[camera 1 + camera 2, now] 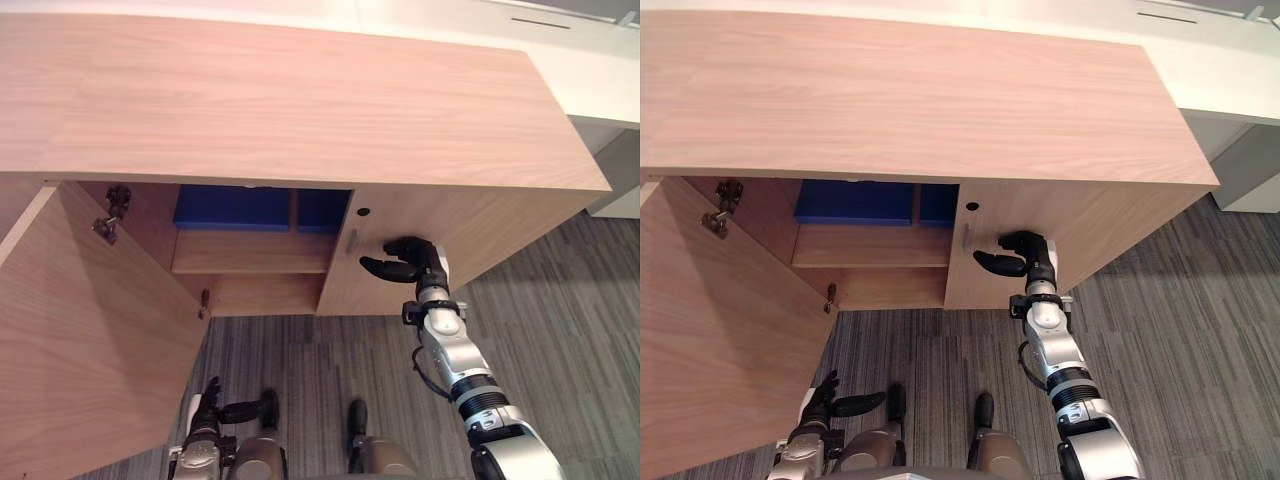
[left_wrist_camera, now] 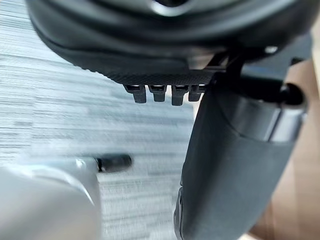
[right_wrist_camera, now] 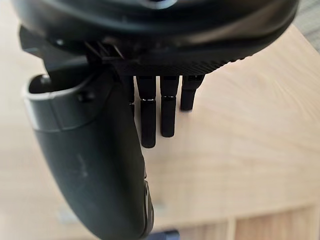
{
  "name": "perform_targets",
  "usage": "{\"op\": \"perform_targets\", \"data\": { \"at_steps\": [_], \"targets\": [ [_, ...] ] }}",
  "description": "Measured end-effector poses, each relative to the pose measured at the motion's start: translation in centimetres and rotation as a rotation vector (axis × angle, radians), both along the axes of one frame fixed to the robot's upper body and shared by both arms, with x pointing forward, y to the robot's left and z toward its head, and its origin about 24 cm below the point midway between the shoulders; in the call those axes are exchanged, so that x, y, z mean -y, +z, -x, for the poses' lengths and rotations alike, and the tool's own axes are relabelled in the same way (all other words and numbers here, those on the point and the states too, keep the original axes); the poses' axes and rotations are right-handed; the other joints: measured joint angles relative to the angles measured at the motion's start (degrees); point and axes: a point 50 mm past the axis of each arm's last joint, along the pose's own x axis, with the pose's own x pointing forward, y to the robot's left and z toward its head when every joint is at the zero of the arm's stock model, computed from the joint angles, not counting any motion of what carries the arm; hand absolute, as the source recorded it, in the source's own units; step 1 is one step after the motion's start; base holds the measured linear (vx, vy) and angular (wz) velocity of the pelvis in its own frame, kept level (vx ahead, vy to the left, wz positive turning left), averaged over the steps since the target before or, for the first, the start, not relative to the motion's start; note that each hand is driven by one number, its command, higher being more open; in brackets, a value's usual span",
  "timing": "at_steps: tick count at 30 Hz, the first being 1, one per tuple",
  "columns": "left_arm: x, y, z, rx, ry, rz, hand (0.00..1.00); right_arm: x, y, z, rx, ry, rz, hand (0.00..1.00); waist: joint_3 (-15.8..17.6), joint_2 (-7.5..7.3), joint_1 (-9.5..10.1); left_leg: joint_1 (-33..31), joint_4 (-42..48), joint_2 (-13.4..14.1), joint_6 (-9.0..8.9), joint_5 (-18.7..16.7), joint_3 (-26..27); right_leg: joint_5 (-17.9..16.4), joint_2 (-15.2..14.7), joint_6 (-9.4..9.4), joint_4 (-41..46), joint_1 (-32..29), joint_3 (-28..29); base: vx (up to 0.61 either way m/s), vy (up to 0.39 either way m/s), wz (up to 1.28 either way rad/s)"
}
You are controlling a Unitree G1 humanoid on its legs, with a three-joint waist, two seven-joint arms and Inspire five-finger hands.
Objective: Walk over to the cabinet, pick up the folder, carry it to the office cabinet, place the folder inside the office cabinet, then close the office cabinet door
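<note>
The blue folder (image 1: 232,208) already lies inside the office cabinet (image 1: 300,110), on its upper shelf (image 1: 250,255), so carrying and placing look done; closing is left. Of two doors, the left door (image 1: 80,330) stands wide open and the right door (image 1: 450,240) is shut. The right hand (image 1: 410,262) hovers by the shut door's handle (image 1: 351,240), fingers loosely spread, holding nothing. The left hand (image 1: 207,408) hangs low, relaxed and empty. An upright crosses the blue, so I cannot tell whether it is one folder or two.

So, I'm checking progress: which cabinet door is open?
The left door, swung wide, baring the shelf; the right door sits shut, right hand before it.
</note>
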Motion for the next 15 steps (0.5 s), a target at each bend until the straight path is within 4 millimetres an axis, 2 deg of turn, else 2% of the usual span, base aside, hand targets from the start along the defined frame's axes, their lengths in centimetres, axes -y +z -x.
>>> {"op": "perform_targets", "data": {
  "at_steps": [2,5,8,10,11,12,13,14,15],
  "targets": [
    [0.1,0.1,0.4,0.025,0.054,0.016,1.00,0.1,-1.2,1.1,-0.035,-0.005,-0.003,1.00,0.42,0.66,0.44,-0.09,0.00,-0.58,0.00,0.00,-2.63,-1.04,-0.48,0.32,-0.01,1.40,-2.59,0.09,0.024,0.75],
    [0.3,1.0,0.6,0.123,0.166,0.059,1.00,0.3,-3.6,3.5,-0.110,-0.014,0.005,1.00,0.96,1.63,2.10,-1.33,0.06,-1.82,-0.54,0.73,-8.83,-2.91,-1.32,0.64,-0.02,3.56,-8.88,0.13,-0.011,1.09],
    [-0.6,2.6,0.4,0.256,0.292,0.092,1.00,-0.6,-6.0,5.2,-0.209,0.068,0.070,1.00,1.50,2.66,4.92,-2.49,0.36,-2.91,-0.10,2.02,-15.36,-3.61,-1.53,-0.31,0.04,5.81,-15.47,0.16,-0.020,1.24],
    [-1.5,4.3,-0.4,0.361,0.326,0.076,1.00,-1.2,-6.9,5.5,-0.255,0.133,0.099,1.00,2.08,4.13,7.05,-2.97,0.37,-3.38,-0.58,2.39,-19.58,-4.18,-1.26,-1.22,0.06,7.44,-17.40,0.10,0.020,1.20],
    [-2.2,5.8,-1.1,0.445,0.337,0.050,1.00,-1.7,-7.3,5.6,-0.275,0.182,0.127,1.00,2.08,5.56,8.52,-3.30,0.37,-3.92,-0.97,2.67,-22.78,-4.95,-1.22,-2.09,0.32,8.66,-19.21,0.08,0.034,1.17],
    [-2.8,6.9,-1.3,0.502,0.353,0.033,1.00,-2.0,-7.5,5.5,-0.283,0.198,0.129,1.00,2.09,6.29,9.31,-3.30,0.38,-4.04,-1.21,2.84,-24.31,-5.59,-1.32,-2.30,0.83,9.21,-20.11,0.08,0.033,1.10],
    [-3.2,7.6,-1.4,0.538,0.360,0.017,1.00,-2.3,-7.5,5.5,-0.285,0.208,0.128,1.00,2.00,6.74,9.68,-3.31,0.38,-4.34,-1.27,2.91,-25.31,-5.99,-1.39,-2.37,1.10,9.52,-20.73,0.04,0.021,0.94],
    [-4.2,9.4,-1.7,0.624,0.364,-0.031,1.00,-2.7,-7.4,5.3,-0.273,0.224,0.123,1.00,1.96,7.57,10.64,-3.32,0.38,-5.06,-1.56,3.14,-27.47,-7.15,-1.80,-2.32,1.92,10.35,-22.05,0.03,0.016,0.74],
    [-4.7,10.2,-1.7,0.657,0.364,-0.052,1.00,-2.9,-7.3,5.2,-0.271,0.230,0.121,1.00,1.93,7.65,11.00,-3.32,0.38,-5.28,-1.59,3.19,-28.02,-7.55,-1.92,-2.22,2.13,10.53,-22.28,0.01,0.003,0.76]
  ]
}}
